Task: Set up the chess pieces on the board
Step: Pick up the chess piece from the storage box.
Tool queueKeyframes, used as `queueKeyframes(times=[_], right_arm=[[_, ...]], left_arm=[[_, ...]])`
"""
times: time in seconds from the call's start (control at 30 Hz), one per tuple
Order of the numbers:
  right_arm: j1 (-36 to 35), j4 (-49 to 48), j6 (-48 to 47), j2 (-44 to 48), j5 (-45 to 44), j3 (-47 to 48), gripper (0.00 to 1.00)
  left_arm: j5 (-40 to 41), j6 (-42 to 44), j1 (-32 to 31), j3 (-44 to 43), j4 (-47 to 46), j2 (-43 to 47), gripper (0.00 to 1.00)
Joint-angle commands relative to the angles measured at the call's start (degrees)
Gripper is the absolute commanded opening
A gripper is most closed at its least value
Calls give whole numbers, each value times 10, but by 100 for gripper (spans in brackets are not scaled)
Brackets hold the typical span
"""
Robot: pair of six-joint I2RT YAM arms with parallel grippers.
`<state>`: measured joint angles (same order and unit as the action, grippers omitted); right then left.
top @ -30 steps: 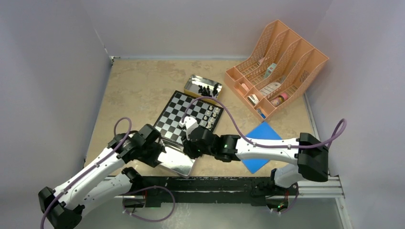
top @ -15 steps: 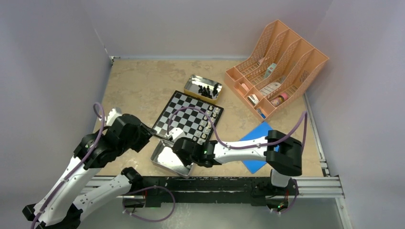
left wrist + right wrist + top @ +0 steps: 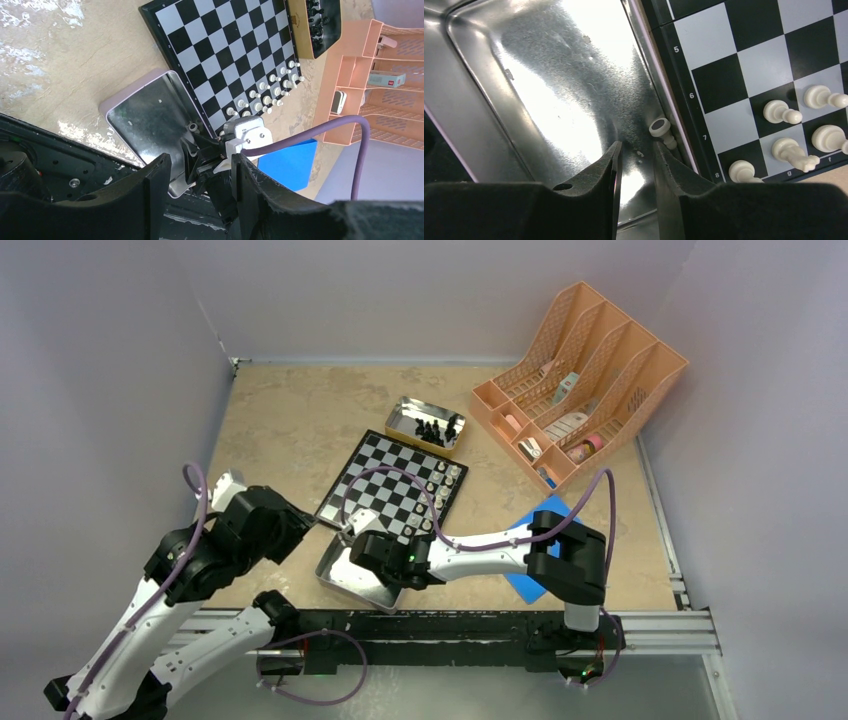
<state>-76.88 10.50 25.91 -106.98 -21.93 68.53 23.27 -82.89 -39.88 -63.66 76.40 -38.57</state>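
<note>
Tin (image 3: 345,580) walls close round the right gripper (image 3: 352,545) in the overhead view. Its fingers dip into this shiny tray, whose far rim lies against the board (image 3: 385,475). Beyond the gripper, cream-white pieces (image 3: 440,490) crowd one side of the board. Farther on sits a second tin (image 3: 408,410) holding black pieces (image 3: 432,428), and off to its side an orange file rack (image 3: 590,370). A blue square (image 3: 528,585) lies partly under the right forearm. The left gripper (image 3: 312,523) hangs beside the tray, near the board's corner. The tabletop (image 3: 270,410) is beige and speckled, with pale walls (image 3: 110,360) on three sides.

From the left wrist, the left gripper's jaws stand apart and empty. Straight beyond them the right arm's head and its purple cable (image 3: 325,129) block part of the tray.

From the right wrist, the right gripper's jaws are a narrow gap apart, with nothing between them. One white pawn (image 3: 661,131) lies on its side just past one fingertip, against the tin wall next to the board's edge. Past that wall, more white pieces stand on squares.
</note>
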Motion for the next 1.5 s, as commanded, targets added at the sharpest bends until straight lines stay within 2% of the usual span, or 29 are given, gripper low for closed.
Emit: queueKeyframes(times=[0.0,0.47,1.47], right_arm=[[-3,17,2,9,-35,24,32],[-3,25,3,-14,-47,38,32],[-3,22,-10,-21,-77,54,33]], left_arm=[[22,15,1,-2,-14,-7,48],[36,49,0,-1,-37,-21,48],[38,36,1,-3,-23,-10,47]])
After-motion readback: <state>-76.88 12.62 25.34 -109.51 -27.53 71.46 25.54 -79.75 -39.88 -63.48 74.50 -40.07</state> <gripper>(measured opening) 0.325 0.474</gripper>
